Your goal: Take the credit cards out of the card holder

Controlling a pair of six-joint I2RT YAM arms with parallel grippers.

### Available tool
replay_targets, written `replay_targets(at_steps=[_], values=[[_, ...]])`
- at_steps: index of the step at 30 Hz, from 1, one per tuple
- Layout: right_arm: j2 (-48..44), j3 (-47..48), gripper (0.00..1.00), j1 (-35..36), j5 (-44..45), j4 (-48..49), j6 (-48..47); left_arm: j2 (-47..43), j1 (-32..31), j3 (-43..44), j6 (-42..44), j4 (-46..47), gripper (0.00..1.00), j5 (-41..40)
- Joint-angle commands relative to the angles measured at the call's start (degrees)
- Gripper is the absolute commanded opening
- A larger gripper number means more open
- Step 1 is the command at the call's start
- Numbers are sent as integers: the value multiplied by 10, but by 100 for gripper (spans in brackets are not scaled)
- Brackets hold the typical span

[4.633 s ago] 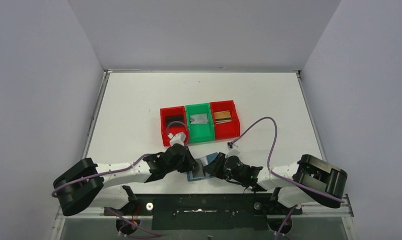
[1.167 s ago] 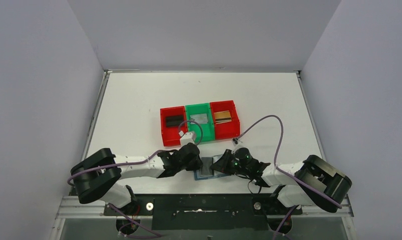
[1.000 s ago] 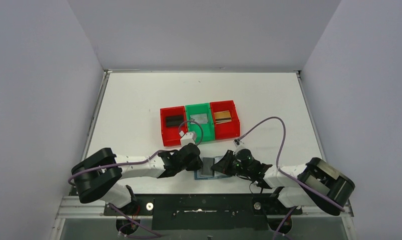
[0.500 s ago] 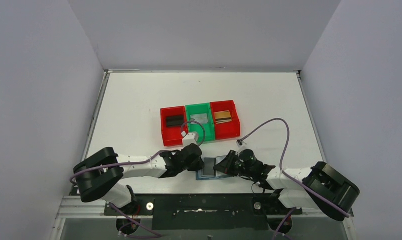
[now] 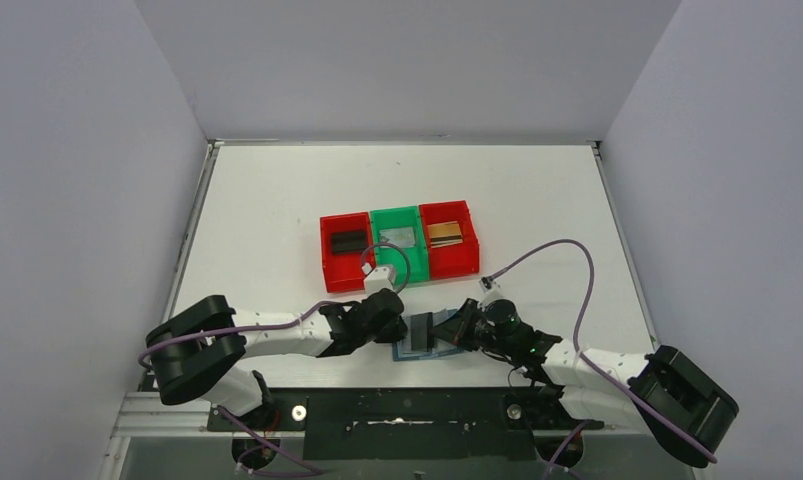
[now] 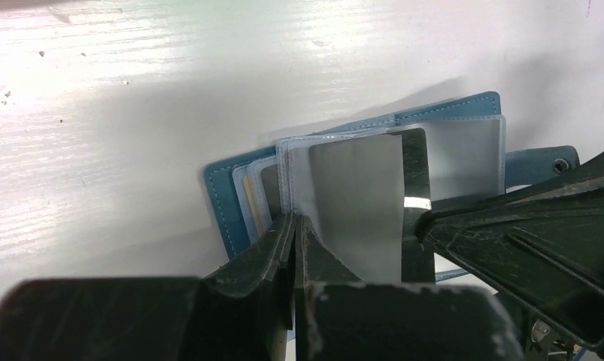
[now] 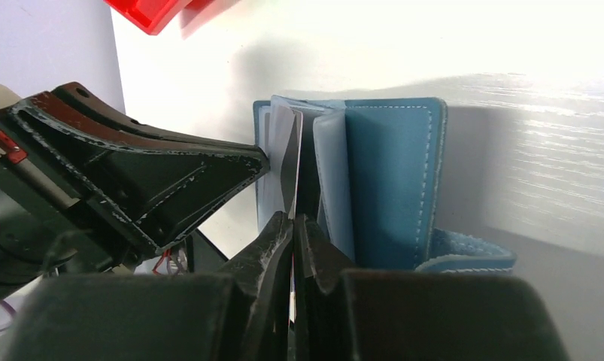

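Observation:
The teal-blue card holder (image 5: 409,349) lies open near the table's front edge, its clear sleeves fanned up. My left gripper (image 5: 401,327) is shut on the edge of a sleeve (image 6: 295,162), with its tips (image 6: 295,222) at the holder's left side. My right gripper (image 5: 448,332) is shut on a black credit card (image 6: 359,203) that sticks partly out of a sleeve. In the right wrist view the card (image 7: 287,162) stands on edge between the right gripper's tips (image 7: 292,222), beside the holder's teal cover (image 7: 393,188). A gold card edge (image 6: 255,214) shows in a lower sleeve.
Three bins stand in a row behind the holder: a red one (image 5: 327,262) with a black card (image 5: 348,240), a green one (image 5: 403,272) with a silver card (image 5: 398,237), a red one (image 5: 457,264) with a gold-brown card (image 5: 444,233). The holder's snap tab (image 7: 464,252) lies by the right gripper.
The right arm has drawn back to the right, pulling the card further out of its sleeve. The left gripper has held its place on the holder over the last second.

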Motion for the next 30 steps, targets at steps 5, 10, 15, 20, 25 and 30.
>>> replay_targets(at_steps=[5,10,15,20,25,30], values=[[20,0,6,-12,1,5,-12,7,-5,-8,28,-96,0,-3],[61,-6,20,-12,5,63,12,9,-6,-4,29,-100,0,-3],[92,6,29,-12,24,68,10,19,-6,1,32,-94,0,3],[70,1,0,-12,31,51,9,21,-7,11,20,-106,0,9],[-12,-4,0,-16,51,-28,-6,6,-5,10,15,-106,0,0],[-44,-10,0,-27,38,-56,-15,9,-4,11,35,-87,0,14]])
